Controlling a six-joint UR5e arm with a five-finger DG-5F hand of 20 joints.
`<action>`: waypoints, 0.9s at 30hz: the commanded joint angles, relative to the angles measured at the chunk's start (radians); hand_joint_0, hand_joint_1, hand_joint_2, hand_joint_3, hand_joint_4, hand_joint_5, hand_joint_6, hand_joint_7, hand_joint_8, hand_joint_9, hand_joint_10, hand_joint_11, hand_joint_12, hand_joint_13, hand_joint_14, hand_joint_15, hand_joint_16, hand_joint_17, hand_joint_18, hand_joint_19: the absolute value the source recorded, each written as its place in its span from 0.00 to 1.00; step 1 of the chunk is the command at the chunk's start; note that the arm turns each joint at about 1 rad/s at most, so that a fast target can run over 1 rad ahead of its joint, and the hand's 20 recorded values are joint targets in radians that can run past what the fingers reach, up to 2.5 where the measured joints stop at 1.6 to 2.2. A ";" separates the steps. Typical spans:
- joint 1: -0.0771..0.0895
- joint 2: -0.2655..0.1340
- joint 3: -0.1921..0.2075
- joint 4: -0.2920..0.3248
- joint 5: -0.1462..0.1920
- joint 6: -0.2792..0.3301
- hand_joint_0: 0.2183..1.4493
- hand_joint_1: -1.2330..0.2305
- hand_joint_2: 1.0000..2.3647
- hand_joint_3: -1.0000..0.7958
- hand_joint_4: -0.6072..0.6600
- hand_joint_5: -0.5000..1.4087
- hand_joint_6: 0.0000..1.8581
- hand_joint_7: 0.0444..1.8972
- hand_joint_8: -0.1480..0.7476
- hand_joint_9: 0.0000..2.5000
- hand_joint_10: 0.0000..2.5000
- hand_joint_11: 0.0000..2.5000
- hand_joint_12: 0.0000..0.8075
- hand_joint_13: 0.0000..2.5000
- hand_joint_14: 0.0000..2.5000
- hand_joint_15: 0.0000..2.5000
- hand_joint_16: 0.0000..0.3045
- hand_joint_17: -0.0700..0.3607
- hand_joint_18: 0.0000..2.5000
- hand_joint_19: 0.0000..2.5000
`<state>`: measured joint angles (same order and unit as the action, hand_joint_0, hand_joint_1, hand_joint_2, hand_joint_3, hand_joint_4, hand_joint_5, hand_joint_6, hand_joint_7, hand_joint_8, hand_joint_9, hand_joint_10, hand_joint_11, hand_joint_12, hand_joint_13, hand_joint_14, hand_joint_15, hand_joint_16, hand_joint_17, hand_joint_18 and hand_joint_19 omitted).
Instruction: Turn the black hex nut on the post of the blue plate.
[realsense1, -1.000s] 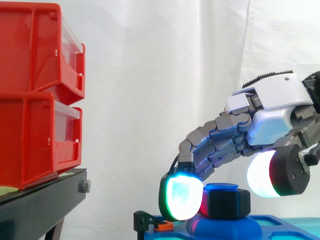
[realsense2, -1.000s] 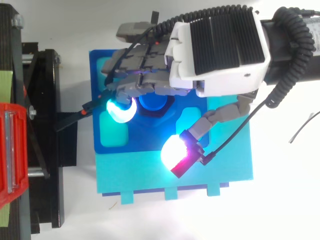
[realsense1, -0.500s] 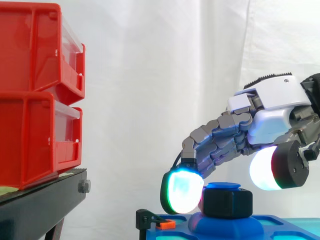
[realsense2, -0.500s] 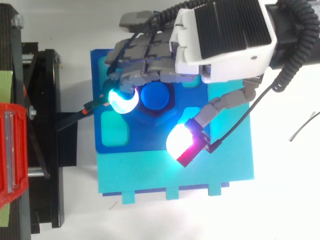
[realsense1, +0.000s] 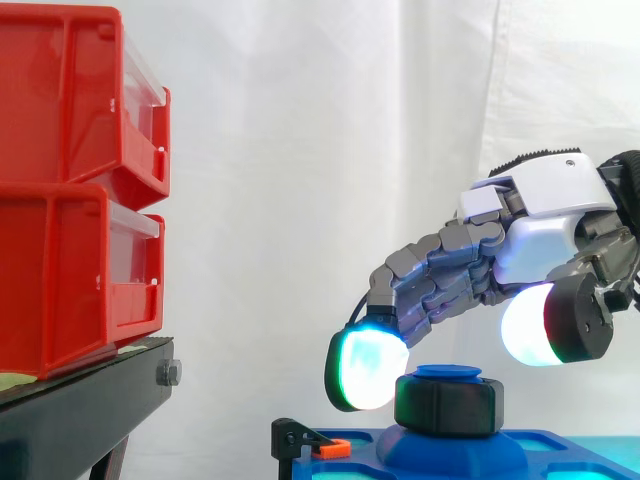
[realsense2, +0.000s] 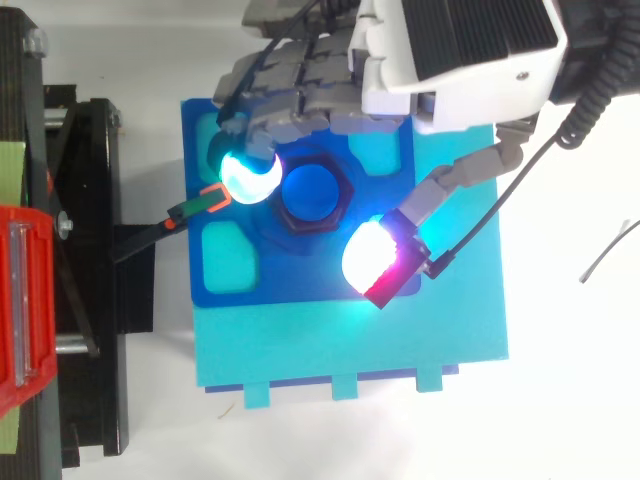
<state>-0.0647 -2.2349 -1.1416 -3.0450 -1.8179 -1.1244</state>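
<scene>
Blue plate (realsense2: 290, 272): we see it lying beneath the hand (realsense1: 545, 215).
Hand: released, fingers loosely arched, gripping nothing.
Black hex nut (realsense1: 447, 403): on the post (realsense2: 313, 190), below the pads (realsense1: 365, 372) (between fingers and thumb); we judge it rigid, smooth, best pinched across opposite flats.

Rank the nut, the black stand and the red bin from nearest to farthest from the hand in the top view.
1. The nut, between fingers and thumb of the hand.
2. The black stand, left of the plate.
3. The red bin, far left.

Table (realsense2: 570, 400) bears blue plate (realsense2: 300, 345) (black stand (realsense2: 90, 250) beside).
</scene>
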 joint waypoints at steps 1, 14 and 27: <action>-0.010 0.000 0.000 0.000 -0.014 0.000 0.18 0.44 0.00 0.28 0.69 0.16 0.27 0.45 0.52 0.12 0.00 0.00 0.49 0.10 0.00 0.00 0.17 0.43 0.05 0.04; -0.014 0.001 0.023 0.000 -0.029 0.002 0.18 0.44 0.00 0.28 0.69 0.16 0.27 0.45 0.52 0.12 0.00 0.00 0.49 0.10 0.00 0.00 0.17 0.43 0.05 0.04; 0.017 0.000 0.083 -0.052 0.035 0.002 0.18 0.44 0.00 0.28 0.69 0.16 0.27 0.45 0.52 0.12 0.00 0.00 0.49 0.10 0.00 0.00 0.17 0.43 0.05 0.04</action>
<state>-0.0588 -2.2337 -1.0655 -3.0831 -1.8099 -1.1229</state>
